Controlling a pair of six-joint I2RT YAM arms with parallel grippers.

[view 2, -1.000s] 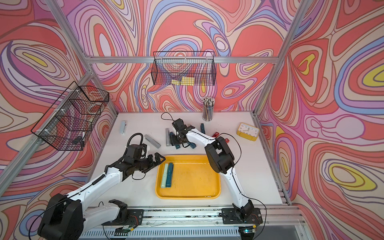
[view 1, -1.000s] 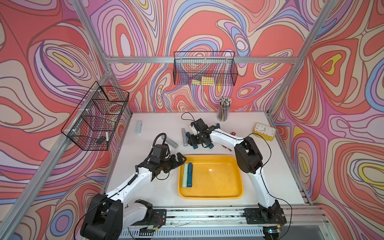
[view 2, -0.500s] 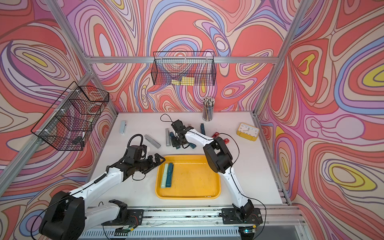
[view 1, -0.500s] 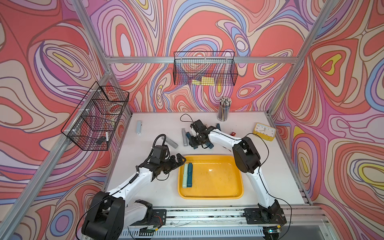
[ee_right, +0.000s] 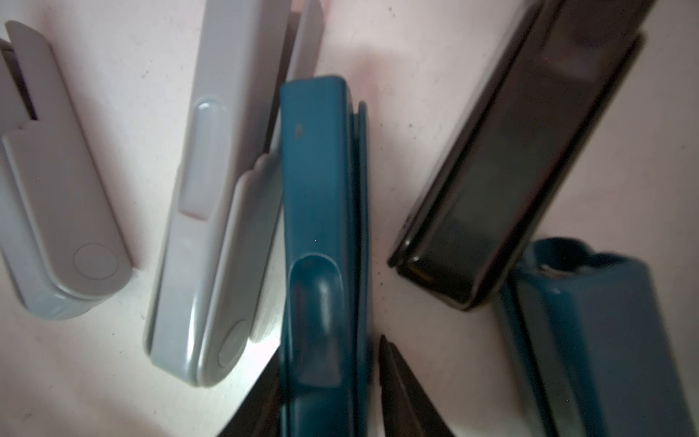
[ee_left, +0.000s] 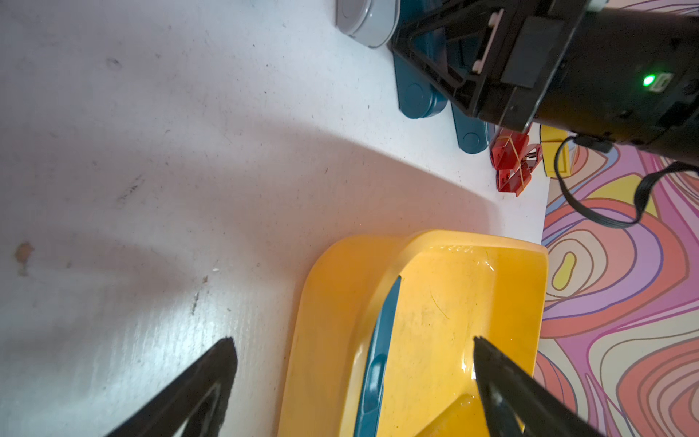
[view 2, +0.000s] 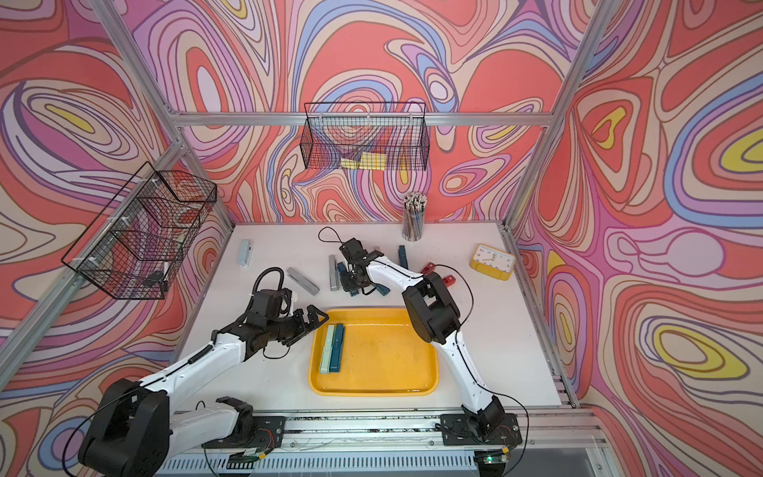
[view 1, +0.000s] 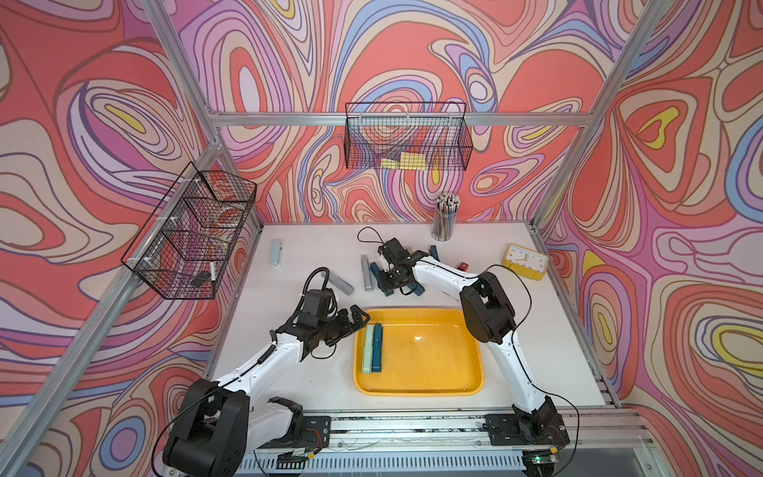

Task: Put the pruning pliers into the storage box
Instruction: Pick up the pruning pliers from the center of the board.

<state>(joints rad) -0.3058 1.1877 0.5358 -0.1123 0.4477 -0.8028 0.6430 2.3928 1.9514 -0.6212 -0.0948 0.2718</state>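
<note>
Left end effector (view 1: 356, 325) spread wide, nothing held, poised at rounded left corner of storage box (view 1: 417, 391). Glossy yellow plastic tray with raised rim, set near front edge of white counter (view 1: 536, 330). Pale green pruning plier (view 1: 367, 349) and dark teal pruning plier (view 1: 377, 347) laid side by side against left wall; open room across rest of tray. Right end effector (ee_right: 329, 350) set over crowded far cluster, fingers (ee_right: 401, 389) placed either side of smooth teal plier (ee_right: 321, 189); firm grip cannot be told. Grey plier (ee_right: 212, 212) pressed against it; glossy black plier (ee_right: 510, 170) separated by narrow gap.
</note>
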